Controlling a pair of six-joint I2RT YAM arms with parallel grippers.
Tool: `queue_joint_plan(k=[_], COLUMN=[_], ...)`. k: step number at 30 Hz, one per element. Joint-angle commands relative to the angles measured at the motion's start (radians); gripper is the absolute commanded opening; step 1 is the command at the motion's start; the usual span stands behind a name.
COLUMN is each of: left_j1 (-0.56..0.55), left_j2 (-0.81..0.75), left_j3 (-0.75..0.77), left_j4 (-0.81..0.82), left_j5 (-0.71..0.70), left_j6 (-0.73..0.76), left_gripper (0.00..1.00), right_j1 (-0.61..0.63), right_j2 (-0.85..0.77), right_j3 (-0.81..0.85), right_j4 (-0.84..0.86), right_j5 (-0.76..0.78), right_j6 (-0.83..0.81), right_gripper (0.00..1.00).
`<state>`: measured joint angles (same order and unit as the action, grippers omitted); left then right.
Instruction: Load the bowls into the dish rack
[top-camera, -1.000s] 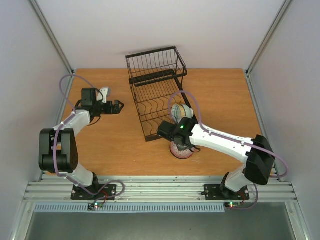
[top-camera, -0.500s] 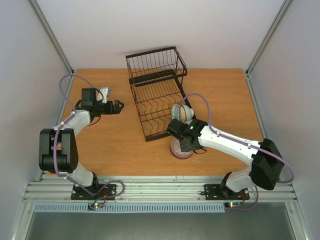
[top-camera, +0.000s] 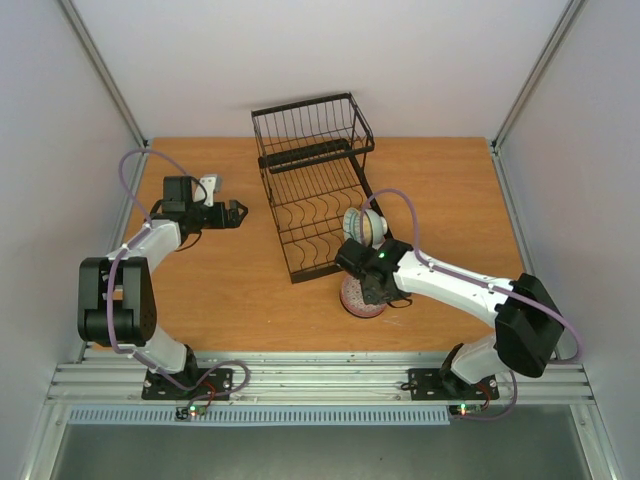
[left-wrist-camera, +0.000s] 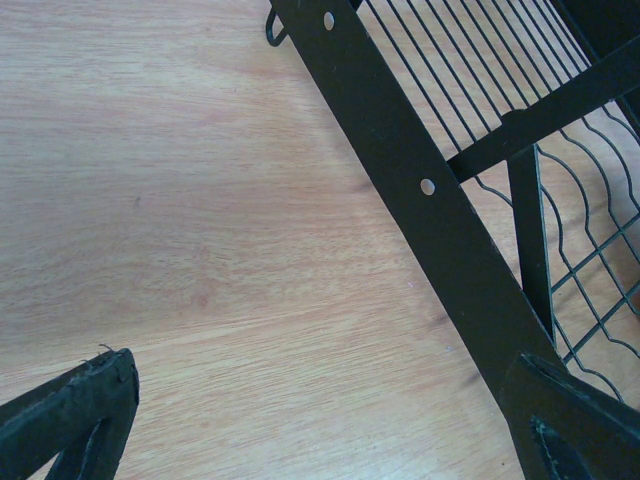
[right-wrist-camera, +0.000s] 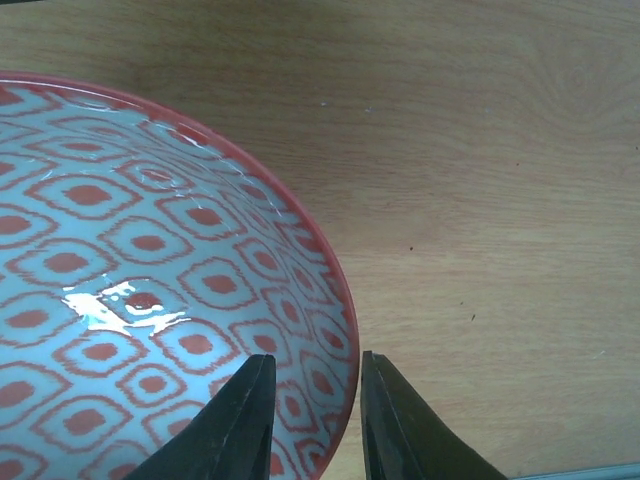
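A bowl with a red-and-pale-blue pattern (top-camera: 356, 304) sits on the wooden table just off the near right corner of the black wire dish rack (top-camera: 312, 190). My right gripper (top-camera: 369, 288) is over its right side. In the right wrist view the gripper (right-wrist-camera: 318, 372) straddles the bowl's (right-wrist-camera: 150, 250) red rim, one finger inside and one outside, closed to a narrow gap on the wall. A second, pale bowl (top-camera: 363, 227) stands on edge in the rack's right side. My left gripper (top-camera: 238, 213) is open and empty just left of the rack; its view shows the rack's frame (left-wrist-camera: 420, 190).
The rack's taller basket section (top-camera: 310, 125) is at the far end. Grey walls close the table on the left, back and right. The right arm's purple cable (top-camera: 400, 215) loops over the rack's right edge. An aluminium rail (top-camera: 320, 380) runs along the near edge.
My right gripper is still over the patterned bowl, with the pale bowl in the rack still in view. The patterned bowl stays on the table. The left arm has not moved.
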<state>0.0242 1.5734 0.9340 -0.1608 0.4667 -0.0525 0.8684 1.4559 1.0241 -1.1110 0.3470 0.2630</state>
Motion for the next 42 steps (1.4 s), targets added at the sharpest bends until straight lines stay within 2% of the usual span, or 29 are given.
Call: queue_joint_plan(k=[1,8,17,24,30,35,42], left_j1=[-0.004,-0.004,-0.004,-0.004,-0.005,-0.004,-0.004], left_j2=[0.001,0.005,0.007,0.012,0.014,0.010,0.003], left_j3=[0.006,0.008,0.008,0.008,0.009,0.009,0.008], left_j4=[0.029,0.029,0.032,0.034,0.032,0.035,0.032], left_j5=[0.003,0.002,0.002,0.002,0.000,-0.005,-0.009], left_j6=[0.002,0.003,0.003,0.003,0.003,0.005,0.006], left_gripper=[0.99,0.99,0.99,0.99,0.99,0.99,0.99], right_j1=[-0.009,-0.011,-0.009,0.001,0.027,0.053,0.095], right_j2=[0.014,0.021,-0.042,-0.128,-0.130,-0.065,0.207], right_j3=[-0.014,-0.006,0.043,0.134,0.230,0.333,0.591], right_j4=[0.028,0.025,-0.042,-0.113,-0.154,-0.158,-0.195], right_j5=[-0.004,-0.012,0.025,0.059,0.118,0.200,0.405], right_j6=[-0.002,-0.012,-0.020,-0.058,-0.094,-0.139,-0.222], right_gripper=[0.23,0.02,0.01,0.01,0.01,0.01,0.01])
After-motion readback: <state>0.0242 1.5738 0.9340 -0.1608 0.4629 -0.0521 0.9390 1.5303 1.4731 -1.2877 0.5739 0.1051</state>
